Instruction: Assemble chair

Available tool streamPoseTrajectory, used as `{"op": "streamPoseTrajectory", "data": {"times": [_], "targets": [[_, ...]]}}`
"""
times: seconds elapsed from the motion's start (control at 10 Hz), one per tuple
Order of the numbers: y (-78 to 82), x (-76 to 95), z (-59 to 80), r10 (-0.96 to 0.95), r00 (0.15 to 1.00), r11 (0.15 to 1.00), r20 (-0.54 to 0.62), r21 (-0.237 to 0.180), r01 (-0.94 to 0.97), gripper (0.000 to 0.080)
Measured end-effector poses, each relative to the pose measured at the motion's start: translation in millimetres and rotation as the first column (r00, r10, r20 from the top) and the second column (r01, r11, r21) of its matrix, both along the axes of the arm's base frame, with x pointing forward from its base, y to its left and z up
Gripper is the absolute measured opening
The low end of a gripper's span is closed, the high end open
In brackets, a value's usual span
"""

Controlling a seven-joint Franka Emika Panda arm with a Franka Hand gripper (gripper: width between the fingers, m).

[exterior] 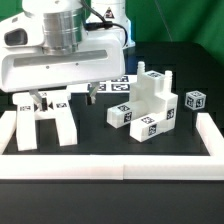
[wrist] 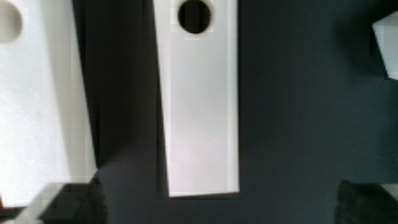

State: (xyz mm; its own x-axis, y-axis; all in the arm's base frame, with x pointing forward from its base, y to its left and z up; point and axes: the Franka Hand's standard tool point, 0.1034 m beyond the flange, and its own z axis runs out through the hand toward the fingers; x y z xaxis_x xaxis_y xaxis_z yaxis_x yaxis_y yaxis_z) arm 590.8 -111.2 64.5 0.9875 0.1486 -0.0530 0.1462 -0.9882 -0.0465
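1. Looking across the black bench (exterior: 100, 145), you see the chair (exterior: 150, 108) in matte-white blocky parts with black-and-white square tags. A leg frame (exterior: 45, 115) lies toward the exterior view's left, a stepped block cluster (exterior: 158, 92) toward its right, and a small cube (exterior: 195, 100) just beside that.
2. Your wrist view shows a long flat slab (wrist: 196, 110) with an oval hole (wrist: 192, 15).
3. The jaws stand wide apart, gripping nothing, with dark fingertips (wrist: 63, 203) flanking the slab's end.

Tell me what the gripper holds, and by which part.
Nothing is held. The gripper stands open, and the long white slab under it touches neither jaw.
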Motion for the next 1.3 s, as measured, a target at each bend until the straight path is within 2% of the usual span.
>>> {"op": "streamPoseTrajectory", "data": {"times": [0.6, 0.9, 1.3], "targets": [[-3.6, -8.2, -17.2, 0.106, 0.994, 0.994, 0.009, -0.010, -0.106, 0.0649], [-4.2, -8.9, -18.5, 0.105, 0.994, 0.994, 0.007, -0.009, -0.105, 0.0649], [-11.1, -15.0, -37.6, 0.129, 0.992, 0.991, 0.001, -0.020, -0.129, 0.0649]]}}
